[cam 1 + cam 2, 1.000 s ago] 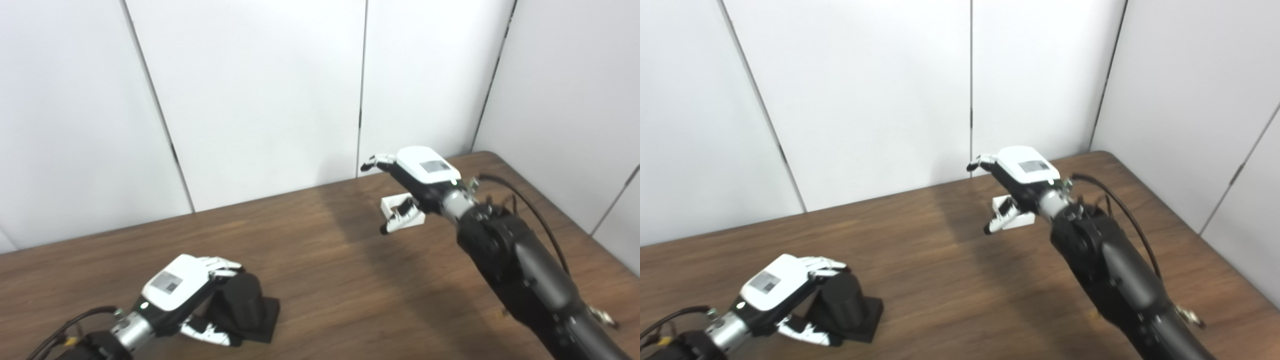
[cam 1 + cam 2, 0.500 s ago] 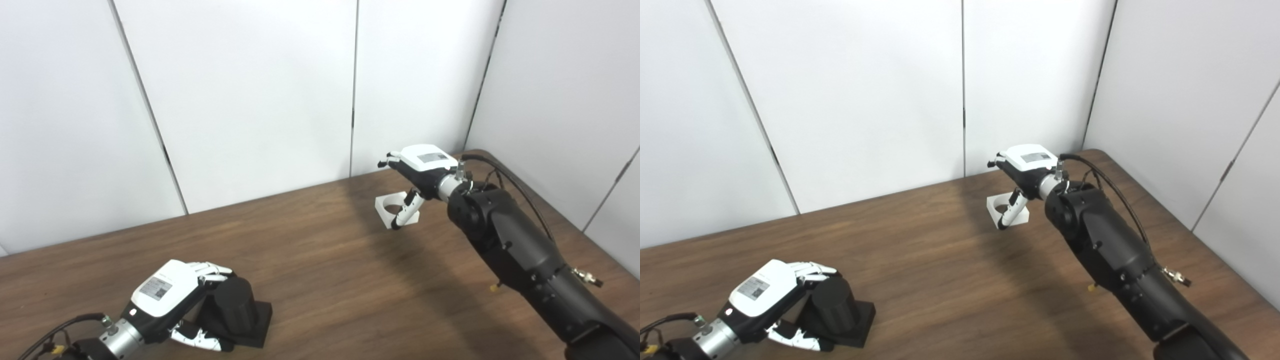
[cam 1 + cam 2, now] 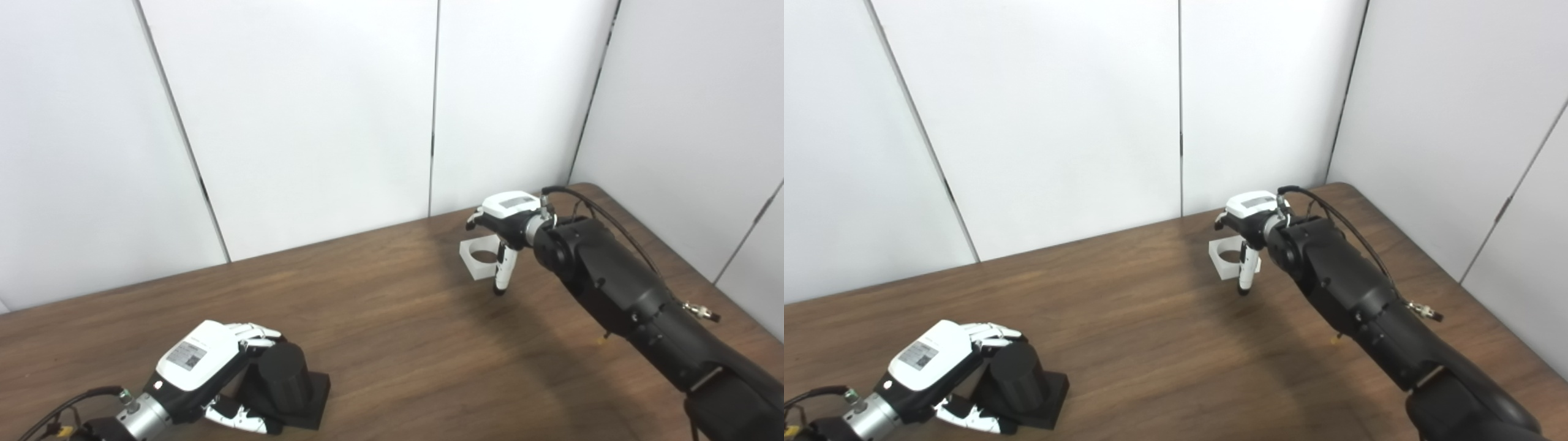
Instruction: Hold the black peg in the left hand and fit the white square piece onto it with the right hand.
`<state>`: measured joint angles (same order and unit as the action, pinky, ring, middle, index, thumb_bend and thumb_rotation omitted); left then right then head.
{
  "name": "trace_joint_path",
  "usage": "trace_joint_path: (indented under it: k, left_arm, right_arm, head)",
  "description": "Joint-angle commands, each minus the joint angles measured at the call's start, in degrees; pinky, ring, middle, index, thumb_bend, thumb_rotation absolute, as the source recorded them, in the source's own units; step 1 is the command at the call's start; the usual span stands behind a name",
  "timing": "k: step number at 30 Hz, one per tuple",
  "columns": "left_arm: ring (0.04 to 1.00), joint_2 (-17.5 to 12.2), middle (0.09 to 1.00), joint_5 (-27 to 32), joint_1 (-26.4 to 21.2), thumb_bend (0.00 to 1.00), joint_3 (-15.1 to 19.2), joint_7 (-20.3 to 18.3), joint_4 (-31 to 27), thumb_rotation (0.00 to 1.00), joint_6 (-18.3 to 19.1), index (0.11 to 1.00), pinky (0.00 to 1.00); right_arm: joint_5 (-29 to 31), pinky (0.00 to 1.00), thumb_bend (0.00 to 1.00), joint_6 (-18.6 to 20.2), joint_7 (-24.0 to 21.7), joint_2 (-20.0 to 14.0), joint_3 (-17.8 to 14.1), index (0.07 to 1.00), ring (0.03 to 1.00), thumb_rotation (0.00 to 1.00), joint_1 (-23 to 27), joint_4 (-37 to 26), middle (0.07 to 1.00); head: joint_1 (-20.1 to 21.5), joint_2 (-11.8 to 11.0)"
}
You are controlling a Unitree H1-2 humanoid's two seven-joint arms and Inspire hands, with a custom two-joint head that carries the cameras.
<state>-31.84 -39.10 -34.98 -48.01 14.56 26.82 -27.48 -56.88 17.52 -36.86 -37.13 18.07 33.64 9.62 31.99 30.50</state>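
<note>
You are looking at a brown wooden table (image 3: 392,318) set into a corner of plain white wall panels (image 3: 306,110). Near the front left edge, your left hand (image 3: 202,367) is wrapped around the black peg (image 3: 280,381), fingers (image 3: 260,334) curled around its far side and the thumb low on the near side. The peg is a stubby cylinder standing upright on its flat square black base (image 3: 309,401), and that base rests on the table.

Far across the table, well apart from the peg, the white square piece (image 3: 481,258) lies flat near the back right edge, its round hole facing up. Your right hand (image 3: 505,229) sits right over it, the back of the hand upward and the fingers bent down on the far side. The thumb (image 3: 502,272) points straight down past the near right edge of the piece. You cannot tell from these views whether the hand is actually gripping the piece or only touching it.
</note>
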Motion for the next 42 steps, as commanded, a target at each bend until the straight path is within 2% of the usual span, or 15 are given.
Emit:
trace_joint_path:
  k: [1,5,9,20,23,26,27,29,34,42]
  left_arm:
    - [0.767,-2.9,0.785,-4.1,2.3,0.52,-1.9,-5.2,1.5,0.06,0.6,0.489,0.67]
    - [0.766,-2.9,0.784,-3.6,2.5,0.52,-1.7,-5.9,1.1,0.05,0.6,0.489,0.68]
    - [0.761,-3.2,0.779,-3.5,2.7,0.52,-1.5,-6.4,0.4,0.05,0.6,0.489,0.67]
    - [0.771,-3.6,0.787,-3.2,3.1,0.52,-0.6,-7.2,-0.3,0.05,0.6,0.489,0.68]
    - [0.761,-3.7,0.780,-3.7,3.2,0.52,-0.8,-5.9,-0.3,0.05,0.6,0.489,0.67]
    - [0.768,-3.6,0.788,-3.6,3.3,0.52,-0.5,-6.9,-0.4,0.05,0.6,0.489,0.67]
    - [0.771,-3.6,0.791,-3.5,3.4,0.52,-0.3,-7.4,-0.5,0.05,0.6,0.490,0.68]
    - [0.773,-3.7,0.790,-3.5,3.3,0.52,-0.3,-7.5,-0.5,0.05,0.6,0.490,0.68]
    - [0.773,-3.6,0.792,-3.4,3.5,0.52,-0.1,-7.5,-0.6,0.06,0.6,0.490,0.68]
    - [0.765,-3.6,0.786,-3.2,3.4,0.52,-0.4,-7.0,-0.6,0.06,0.6,0.489,0.67]
  right_arm:
    - [-1.3,0.86,0.98,-0.4,0.9,-2.1,0.1,0.863,0.920,0.16,3.9,0.4,0.951]
    - [-1.5,0.83,0.94,-1.1,2.7,-1.6,1.5,0.849,0.909,0.11,4.5,3.0,0.934]
    - [-2.2,0.81,0.89,-0.1,3.8,-0.9,2.5,0.844,0.900,0.08,4.7,4.9,0.926]
    - [-1.7,0.77,0.81,0.2,8.7,0.5,3.6,0.811,0.877,0.07,5.0,10.8,0.895]
    - [-1.8,0.73,0.79,0.0,10.0,0.4,4.0,0.740,0.849,0.07,5.1,12.4,0.878]
    - [-1.3,0.72,0.75,-0.4,11.1,0.2,4.1,0.648,0.827,0.09,5.3,13.9,0.845]
    - [-0.8,0.73,0.62,-1.0,11.6,0.1,4.0,0.556,0.820,0.12,5.2,14.1,0.827]
    - [-0.1,0.72,0.54,-1.4,12.0,-0.1,3.9,0.498,0.802,0.14,5.0,13.9,0.778]
    - [0.0,0.73,0.52,-0.1,11.0,-0.1,4.0,0.484,0.777,0.14,4.9,13.0,0.708]
    - [1.1,0.73,0.52,0.6,10.3,-0.2,3.2,0.483,0.767,0.13,4.6,10.4,0.713]
  head:
    - [-0.2,0.4]
    - [-0.7,0.7]
    - [-1.1,0.9]
    - [-1.3,1.2]
    - [-1.4,1.4]
    - [-1.5,1.6]
    - [-1.5,1.6]
    - [-1.5,2.0]
    - [-1.7,2.2]
    - [-1.8,2.5]
